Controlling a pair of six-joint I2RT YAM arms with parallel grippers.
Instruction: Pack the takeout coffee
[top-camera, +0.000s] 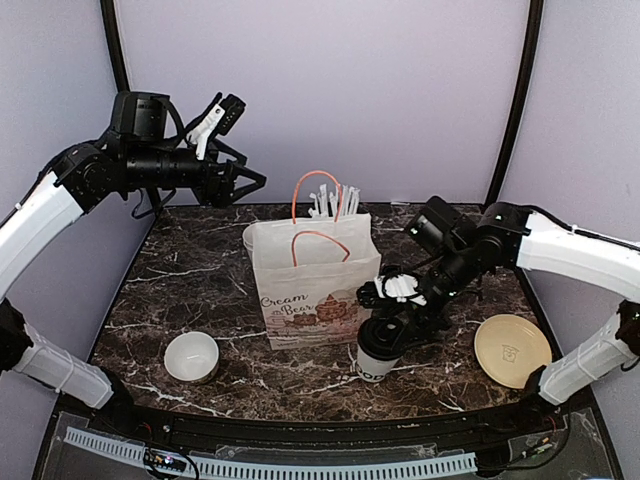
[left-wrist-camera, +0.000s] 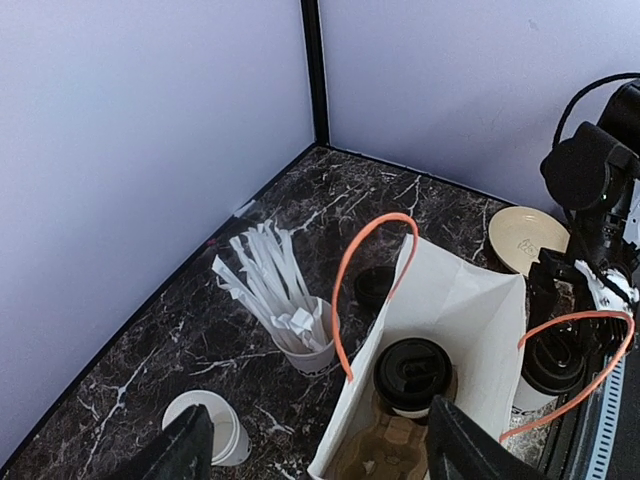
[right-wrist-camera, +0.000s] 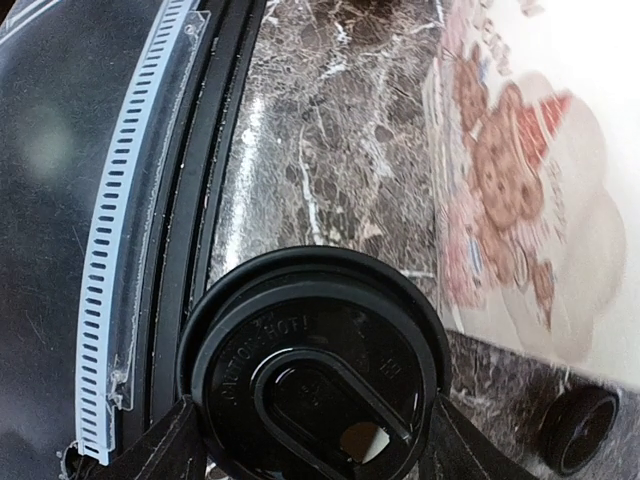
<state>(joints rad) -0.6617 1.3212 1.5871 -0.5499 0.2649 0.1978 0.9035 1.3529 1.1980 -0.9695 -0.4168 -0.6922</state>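
One cup (left-wrist-camera: 412, 372) sat inside bag (top-camera: 318, 290); second cup (top-camera: 374, 364) hung in air just beside bag, right gripper (right-wrist-camera: 308, 448) holding it; left gripper (left-wrist-camera: 322, 450) open, empty. Next move likely needed lift over rim, lowering in.

I find the tabletop (top-camera: 190, 300) dark veined stone, polished smooth. Paper bag (top-camera: 310, 285): matt white, printed, with orange cord handles (top-camera: 320, 233). Coffee cup lid (right-wrist-camera: 310, 380): black plastic, satin sheen, embossed lettering. Cup tray (left-wrist-camera: 385, 450): rough brown pulp.
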